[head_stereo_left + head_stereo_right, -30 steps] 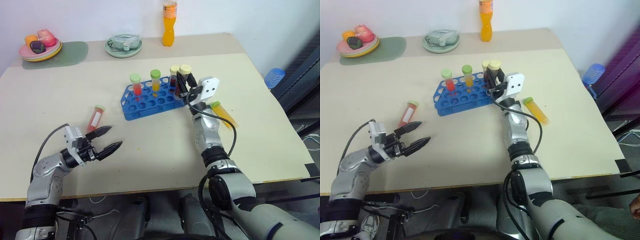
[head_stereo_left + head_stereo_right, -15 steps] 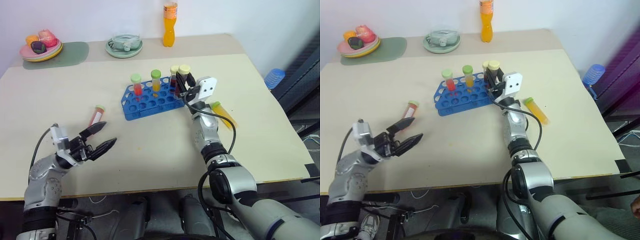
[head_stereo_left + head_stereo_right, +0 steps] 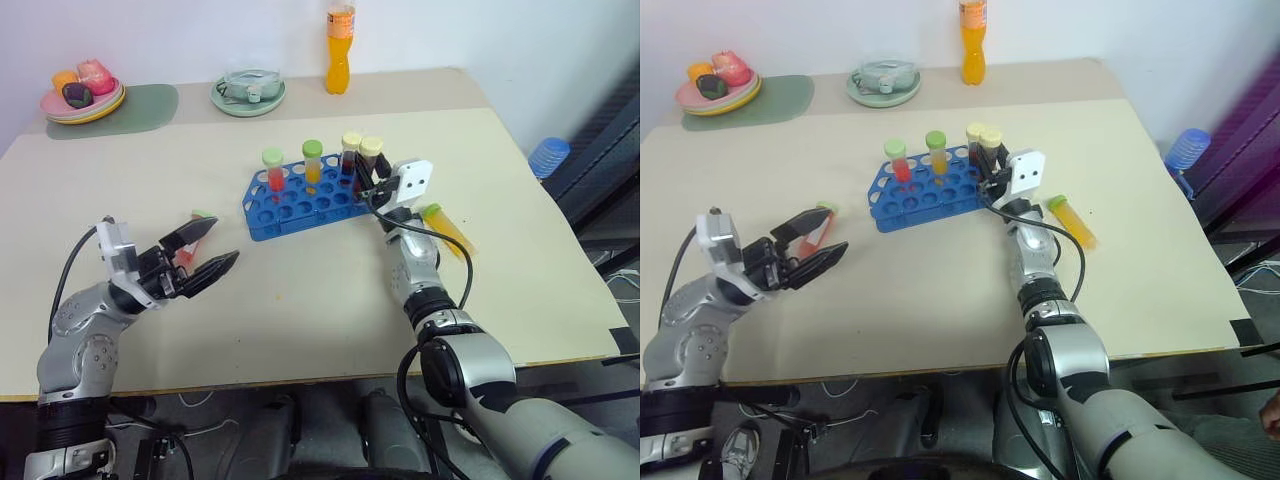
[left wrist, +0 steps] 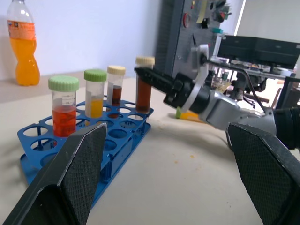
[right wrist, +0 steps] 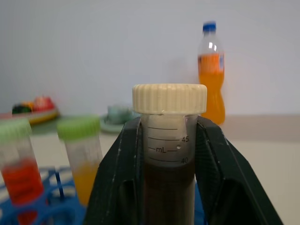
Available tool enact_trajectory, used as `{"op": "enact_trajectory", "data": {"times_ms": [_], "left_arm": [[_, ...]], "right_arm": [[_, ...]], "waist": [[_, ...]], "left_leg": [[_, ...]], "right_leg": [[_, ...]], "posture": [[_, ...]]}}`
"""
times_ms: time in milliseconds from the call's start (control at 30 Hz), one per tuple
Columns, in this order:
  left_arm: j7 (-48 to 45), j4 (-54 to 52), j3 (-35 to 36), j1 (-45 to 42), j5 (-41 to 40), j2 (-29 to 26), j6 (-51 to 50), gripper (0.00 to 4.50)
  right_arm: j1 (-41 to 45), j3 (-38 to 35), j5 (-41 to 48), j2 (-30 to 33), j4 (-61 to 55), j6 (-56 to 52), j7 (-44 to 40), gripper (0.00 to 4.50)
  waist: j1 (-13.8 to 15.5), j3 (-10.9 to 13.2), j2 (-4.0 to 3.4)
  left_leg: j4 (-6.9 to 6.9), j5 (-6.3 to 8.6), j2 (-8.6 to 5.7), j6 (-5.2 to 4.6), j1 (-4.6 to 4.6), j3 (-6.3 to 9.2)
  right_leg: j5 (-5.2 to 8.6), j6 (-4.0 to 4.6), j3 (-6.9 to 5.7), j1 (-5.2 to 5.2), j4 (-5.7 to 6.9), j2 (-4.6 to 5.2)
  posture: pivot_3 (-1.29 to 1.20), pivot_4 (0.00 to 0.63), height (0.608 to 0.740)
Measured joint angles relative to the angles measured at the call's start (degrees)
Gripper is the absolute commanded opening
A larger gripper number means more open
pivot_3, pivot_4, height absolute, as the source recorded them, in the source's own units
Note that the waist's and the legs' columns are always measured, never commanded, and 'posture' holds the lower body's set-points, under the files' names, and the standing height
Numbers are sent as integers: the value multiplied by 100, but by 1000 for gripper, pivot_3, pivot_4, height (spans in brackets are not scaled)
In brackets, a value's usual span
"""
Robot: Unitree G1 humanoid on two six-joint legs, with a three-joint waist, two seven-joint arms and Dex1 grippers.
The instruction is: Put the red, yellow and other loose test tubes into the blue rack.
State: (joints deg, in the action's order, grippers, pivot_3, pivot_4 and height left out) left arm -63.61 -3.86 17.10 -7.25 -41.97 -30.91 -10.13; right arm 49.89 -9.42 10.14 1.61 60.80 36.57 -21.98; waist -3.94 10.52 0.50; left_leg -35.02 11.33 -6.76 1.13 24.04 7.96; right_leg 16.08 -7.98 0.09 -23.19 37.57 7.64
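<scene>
R gripper (image 5: 166, 154) clamps the cream-capped dark tube (image 5: 169, 136) just under its cap, upright over the blue rack (image 3: 300, 203) at its right end. To seat it well: keep tube vertical, centre over a free hole, lower straight, release only once bottomed. Long axis upright, cap up. L gripper (image 3: 205, 255) spread wide, empty, near the loose red tube (image 3: 190, 240) lying flat on the table (image 3: 300, 300).

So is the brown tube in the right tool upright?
Upright: the brown tube stands vertical, cap up, clamped in the right tool.
</scene>
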Motion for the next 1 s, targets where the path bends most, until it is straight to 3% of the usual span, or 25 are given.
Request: {"op": "enact_trajectory", "data": {"times_ms": [200, 467, 700, 833, 1000], "left_arm": [[323, -377, -65, -63, 0, 2, -239, 4209], [590, -632, -99, -89, -5, 30, -493, 4209], [710, -722, -209, -188, -53, 67, -674, 4209], [753, -741, -244, -257, -58, 72, -705, 4209], [747, -740, -302, -301, -101, 93, -720, 4209]], "right_arm": [[12, -11, -28, 3, 57, 7, 60, 1041], [-14, -116, 92, 8, 77, 9, -214, 4476], [-242, 35, -41, 124, -498, -152, -228, 4476], [-740, 293, -202, 362, -1809, -700, -213, 4476], [-1507, 591, -287, 882, -4237, -2406, -112, 4476]], "waist": [[8, 0, 0], [-12, 0, 0], [0, 0, 0], [10, 0, -1], [33, 1, -2]], "left_leg": [[0, 0, 0, 0, 0, 0], [1, -1, 4, 1, 0, -2], [0, -1, 4, 2, 0, -5], [0, 0, 3, 2, 1, -5], [1, 3, 3, -3, 3, -7]], "right_leg": [[0, 0, 0, 2, -1, 0], [0, 0, 2, -1, 1, -5], [0, 0, 4, -1, 0, -4], [0, 0, 6, -2, 0, -3], [0, 0, 10, -10, 2, -3]], "posture": [[0, 150, 740], [0, 150, 740], [0, 150, 740], [0, 150, 740], [0, 150, 740]]}}
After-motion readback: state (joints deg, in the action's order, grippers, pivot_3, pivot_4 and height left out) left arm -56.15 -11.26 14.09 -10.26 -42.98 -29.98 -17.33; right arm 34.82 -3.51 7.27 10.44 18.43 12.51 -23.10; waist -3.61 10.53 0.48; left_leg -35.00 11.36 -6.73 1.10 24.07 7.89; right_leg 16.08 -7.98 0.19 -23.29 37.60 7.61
